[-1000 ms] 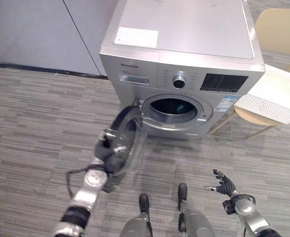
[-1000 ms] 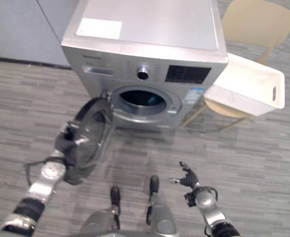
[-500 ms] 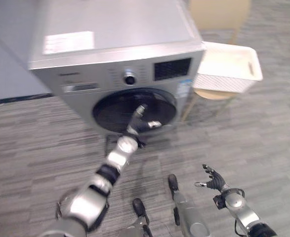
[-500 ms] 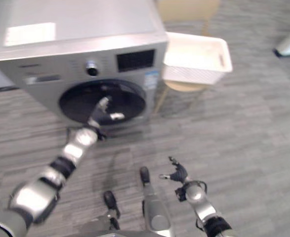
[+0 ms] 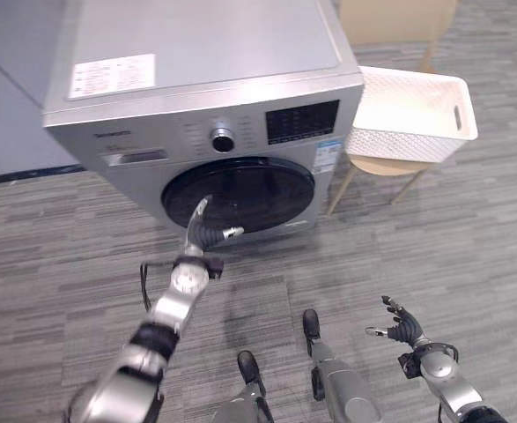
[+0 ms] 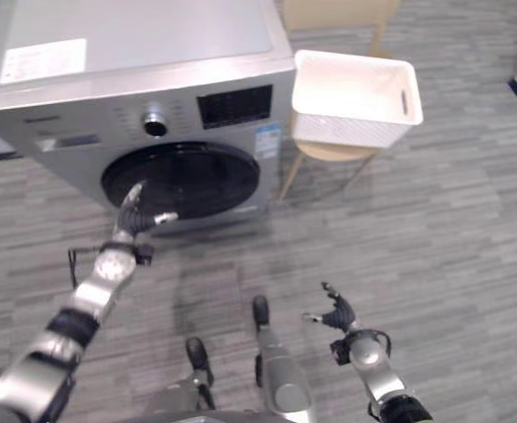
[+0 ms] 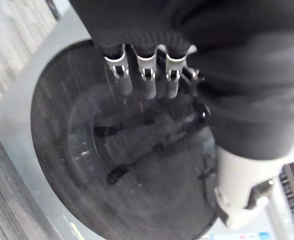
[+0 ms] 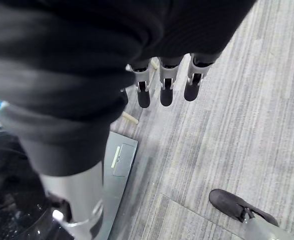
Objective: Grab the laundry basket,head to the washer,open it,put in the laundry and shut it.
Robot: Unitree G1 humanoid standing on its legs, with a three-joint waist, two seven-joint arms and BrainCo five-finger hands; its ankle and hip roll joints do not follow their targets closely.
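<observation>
Against the washer [image 5: 205, 79] front, the left hand [image 5: 207, 231] is raised with fingers straight and relaxed, thumb held apart, gripping nothing. Its fingertips [image 7: 147, 85] point at the round dark door [image 5: 239, 189], which sits flush in its frame, closed. From the left wrist view the fingers are close to the glass and their reflection shows in it; whether they actually touch cannot be told. Above the hand on the front panel sit the knob [image 5: 222, 139] and the dark display [image 5: 302, 122]. A white label [image 5: 111, 75] lies on the lid, up and away from the hand.

Well off to the far side from the left hand, past the washer's corner, the white basket [image 5: 412, 115] rests on the seat of a tan chair [image 5: 397, 18], apart from both hands. Its inside looks bare white from here. Laundry cannot be made out through the dark door.

Low over the grey striped floor [image 5: 469, 238], the right hand [image 5: 402, 329] hangs free, fingers loosely spread and slightly bent, grasping nothing. It is well clear of washer, chair and basket.
</observation>
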